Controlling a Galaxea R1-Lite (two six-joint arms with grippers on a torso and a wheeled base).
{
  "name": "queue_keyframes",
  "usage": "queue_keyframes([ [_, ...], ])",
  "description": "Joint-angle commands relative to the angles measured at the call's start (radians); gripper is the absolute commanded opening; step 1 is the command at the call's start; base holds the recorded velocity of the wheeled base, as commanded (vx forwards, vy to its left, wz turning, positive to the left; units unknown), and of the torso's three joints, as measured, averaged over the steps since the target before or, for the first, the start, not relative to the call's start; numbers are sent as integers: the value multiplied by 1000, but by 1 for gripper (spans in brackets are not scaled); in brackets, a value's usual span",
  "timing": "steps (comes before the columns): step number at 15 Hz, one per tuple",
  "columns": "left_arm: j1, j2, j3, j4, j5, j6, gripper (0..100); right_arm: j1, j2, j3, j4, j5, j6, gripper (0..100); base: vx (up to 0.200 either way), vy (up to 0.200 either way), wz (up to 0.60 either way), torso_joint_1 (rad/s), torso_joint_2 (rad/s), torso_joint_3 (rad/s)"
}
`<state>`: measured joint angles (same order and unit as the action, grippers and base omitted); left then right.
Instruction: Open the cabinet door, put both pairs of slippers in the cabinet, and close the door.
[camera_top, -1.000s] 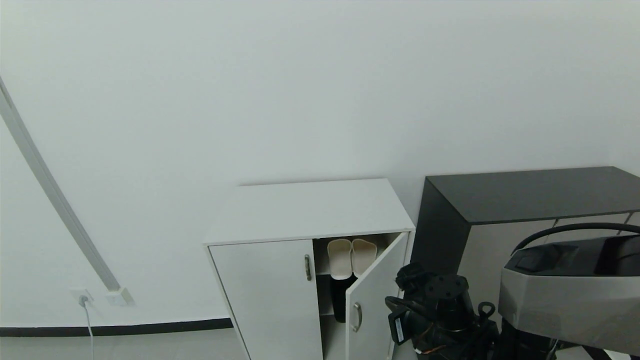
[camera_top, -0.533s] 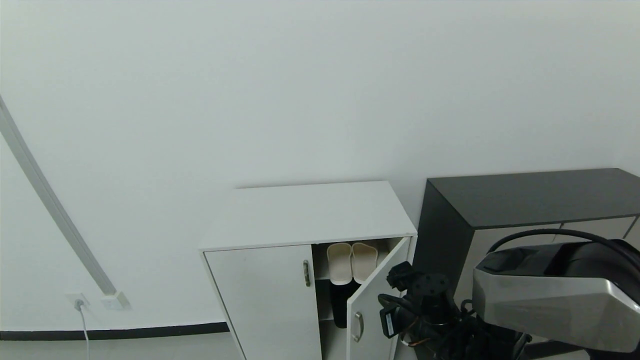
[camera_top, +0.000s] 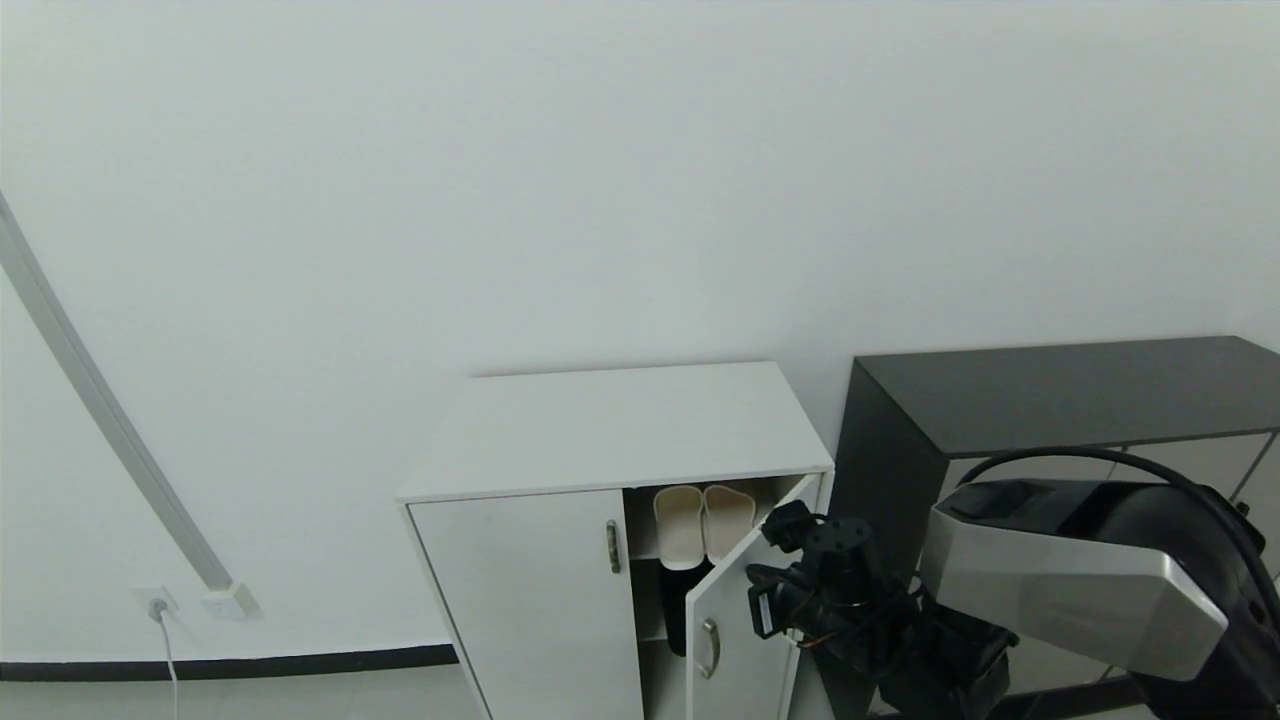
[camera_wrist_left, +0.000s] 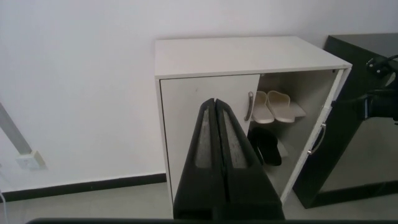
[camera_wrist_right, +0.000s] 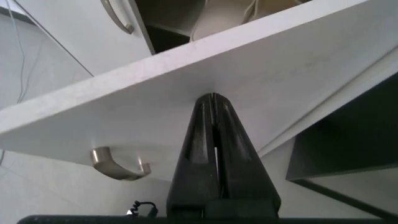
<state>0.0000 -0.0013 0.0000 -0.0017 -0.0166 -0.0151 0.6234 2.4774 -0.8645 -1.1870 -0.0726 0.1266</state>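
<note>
Currently: right gripper (camera_wrist_right: 215, 98), fingers closed, tips against half-open cabinet door (camera_wrist_right: 280, 68); left gripper (camera_wrist_left: 216, 102), fingers closed, well apart.

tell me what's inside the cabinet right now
Inside the cabinet, a cream pair of slippers sits above a black pair. The shut left door covers whatever is in that half.

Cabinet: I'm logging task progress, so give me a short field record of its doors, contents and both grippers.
left door: shut
right door: partly open
cream slippers: inside, side by side, above the black pair
black slippers: inside, lower down
right gripper: jaws shut, tip at the right door's outer face
left gripper: jaws shut, away from the cabinet
</note>
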Motion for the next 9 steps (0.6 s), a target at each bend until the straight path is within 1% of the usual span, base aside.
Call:
queue_keyframes([
  [1, -2, 1, 0, 0, 0, 0, 0, -4, 9, -48, 17, 0, 1, 0, 0, 0, 0, 0, 0, 0],
  [2, 0, 1, 0, -1, 0, 0, 0, -4, 9, -71, 37, 0, 1, 0, 0, 0, 0, 0, 0, 0],
  [5, 0, 1, 0, -1, 0, 0, 0, -13, 9, -202, 168, 0, 1, 0, 0, 0, 0, 0, 0, 0],
  [9, 0, 1, 0, 0, 0, 0, 0, -24, 14, -324, 279, 2, 1, 0, 0, 0, 0, 0, 0, 0],
])
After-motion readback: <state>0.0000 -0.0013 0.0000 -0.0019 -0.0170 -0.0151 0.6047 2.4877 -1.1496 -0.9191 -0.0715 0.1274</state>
